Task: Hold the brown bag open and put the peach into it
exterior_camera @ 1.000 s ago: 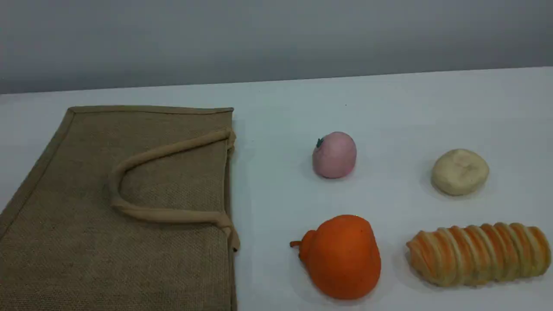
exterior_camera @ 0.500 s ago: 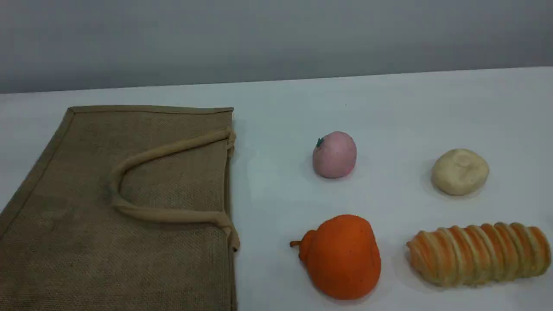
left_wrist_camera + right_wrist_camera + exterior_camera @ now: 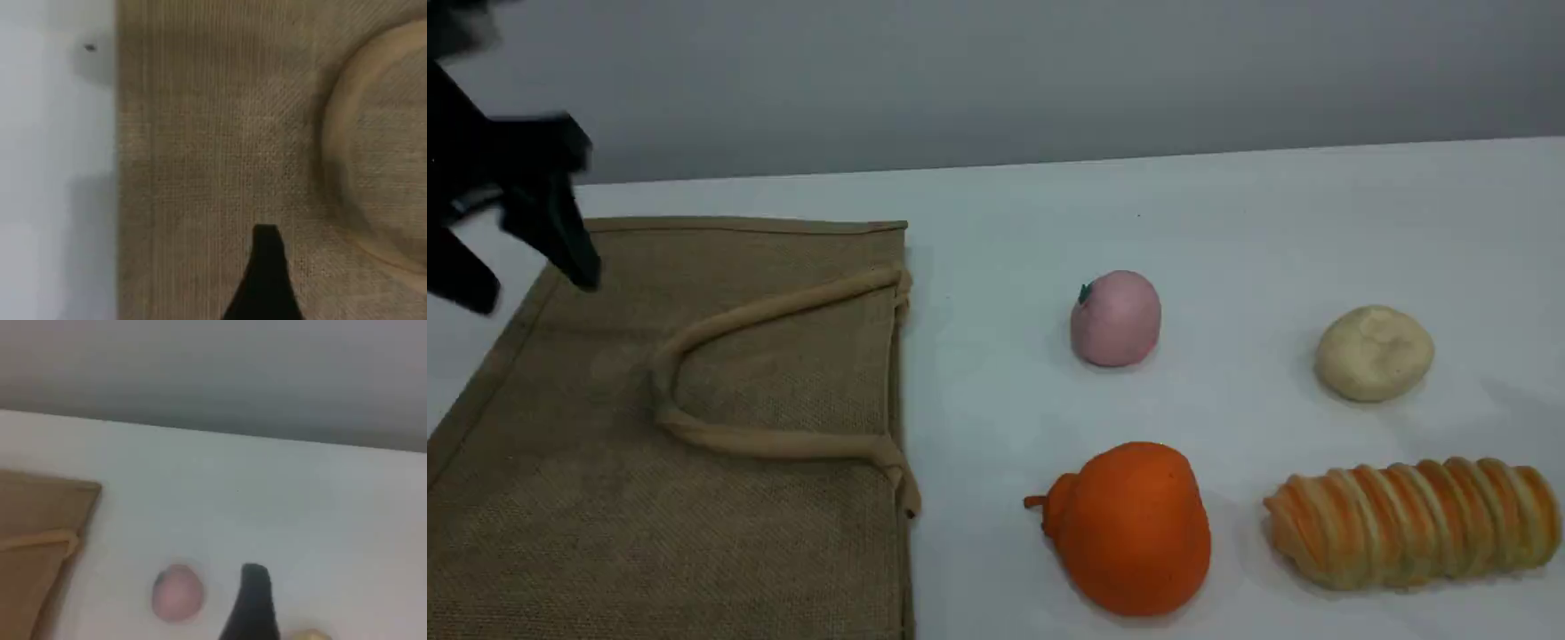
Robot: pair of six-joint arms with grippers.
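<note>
The left gripper, fingers spread and empty, hovers over the flat brown bag's far left corner; its rope handle lies right of the fingers, worth pinching to lift. The peach sits well right; the right gripper, just beside it in the wrist view, looks open and empty.

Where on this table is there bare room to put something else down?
Free: the wide strip behind the peach and bun up to the wall, and the lane between the brown bag and the fruit. Crowded: the front right, with the orange fruit and the striped bread.
</note>
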